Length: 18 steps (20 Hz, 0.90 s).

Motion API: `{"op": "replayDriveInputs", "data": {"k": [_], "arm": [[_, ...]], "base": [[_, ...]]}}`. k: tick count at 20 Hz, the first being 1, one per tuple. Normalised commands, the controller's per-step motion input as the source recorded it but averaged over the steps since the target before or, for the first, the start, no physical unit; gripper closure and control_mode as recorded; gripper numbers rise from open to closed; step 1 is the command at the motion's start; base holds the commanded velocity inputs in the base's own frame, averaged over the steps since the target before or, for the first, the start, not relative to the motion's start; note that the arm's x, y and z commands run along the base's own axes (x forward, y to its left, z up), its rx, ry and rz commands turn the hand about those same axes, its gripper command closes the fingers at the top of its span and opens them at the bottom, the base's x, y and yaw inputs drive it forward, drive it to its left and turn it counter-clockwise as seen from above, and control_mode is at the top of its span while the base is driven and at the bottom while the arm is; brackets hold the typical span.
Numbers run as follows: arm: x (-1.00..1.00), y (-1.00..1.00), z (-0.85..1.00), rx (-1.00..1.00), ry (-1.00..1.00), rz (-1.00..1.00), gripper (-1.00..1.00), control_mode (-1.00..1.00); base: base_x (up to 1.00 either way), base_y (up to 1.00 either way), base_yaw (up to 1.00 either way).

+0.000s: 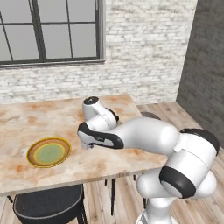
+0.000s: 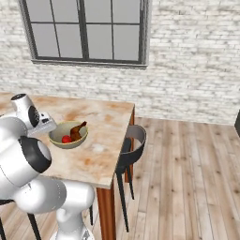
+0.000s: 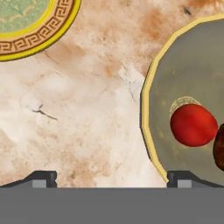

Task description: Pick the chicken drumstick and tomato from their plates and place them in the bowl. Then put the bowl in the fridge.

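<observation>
Bowl: one bowl (image 2: 68, 134) stands on the table (image 2: 101, 154), near the edge closest to the black chair (image 2: 132, 143); in my hand view its yellowish rim and greenish inside (image 3: 192, 78) lie to the right.
Tomato: one tomato (image 3: 193, 124) lies inside the bowl, small and red (image 2: 67, 139).
Chicken drumstick: one chicken drumstick (image 2: 78, 131) lies in the bowl too, leaning on the rim, just beside the tomato; only its dark end (image 3: 219, 148) reaches my hand view.
Plates: I count one, the yellow-rimmed plate (image 1: 48, 152) with a greenish centre, bare, on the table to the left of my arm; its patterned border (image 3: 41, 37) sits at the upper left of my hand view, apart from the bowl.
My claw: my gripper (image 3: 111, 177) holds nothing, fingers spread wide above the tabletop; one fingertip (image 3: 43, 178) is over bare marble, the other (image 3: 183, 178) over the bowl's rim.
Chairs: two, the second black chair (image 1: 48, 203) tucked under the table's near side.
</observation>
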Motion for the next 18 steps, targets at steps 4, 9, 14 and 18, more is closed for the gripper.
{"op": "replayDriveInputs", "data": {"k": [4,9,14,18], "arm": [[0.19,-0.01,-0.02,0.0,-0.01,0.0,-1.0,-1.0],[0.3,-0.05,-0.14,0.0,0.0,0.0,-1.0,-1.0],[0.35,-0.03,-0.15,0.0,0.0,0.06,-1.0,-1.0],[0.15,0.0,-0.21,-0.02,0.0,0.07,-1.0,-1.0]], "base": [[0.0,0.0,0.0],[0.0,0.0,0.0],[0.0,0.0,0.0],[0.0,0.0,0.0]]}}
